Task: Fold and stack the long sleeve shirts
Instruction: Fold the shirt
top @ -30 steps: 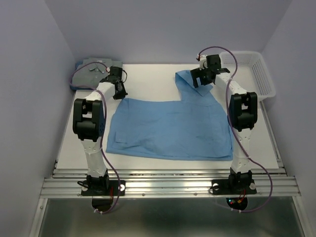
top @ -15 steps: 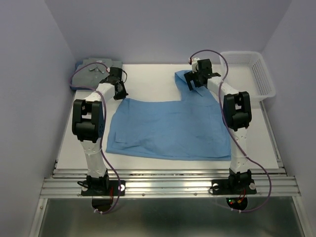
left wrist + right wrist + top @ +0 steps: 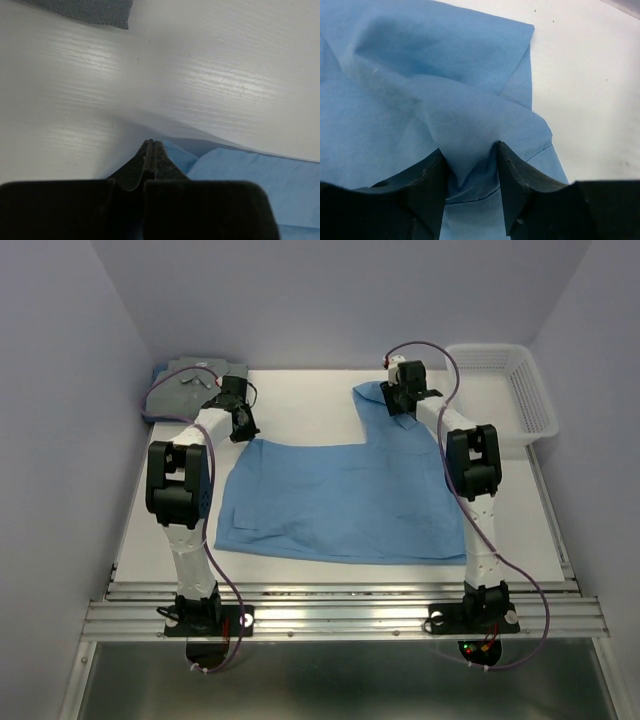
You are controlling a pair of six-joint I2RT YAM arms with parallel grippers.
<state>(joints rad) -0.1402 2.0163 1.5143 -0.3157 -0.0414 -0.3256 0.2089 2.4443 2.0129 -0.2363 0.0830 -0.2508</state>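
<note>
The sky-blue shirt lies spread flat mid-table, one sleeve folded up toward the back right. The grey-green shirt sits folded at the back left corner; its edge shows at the top of the left wrist view. My left gripper is down at the blue shirt's back left corner, jaws shut, with blue cloth bunched against the tip. My right gripper is on the sleeve, its fingers pressed onto a raised fold of the blue cloth.
A white mesh basket stands at the back right, just beyond the right arm. Bare white table lies between the two grippers. Purple walls close in the left, right and back sides.
The right gripper moved slightly left along the sleeve, dropped onto it and closed from wide open onto a fold. The left arm stayed still.
</note>
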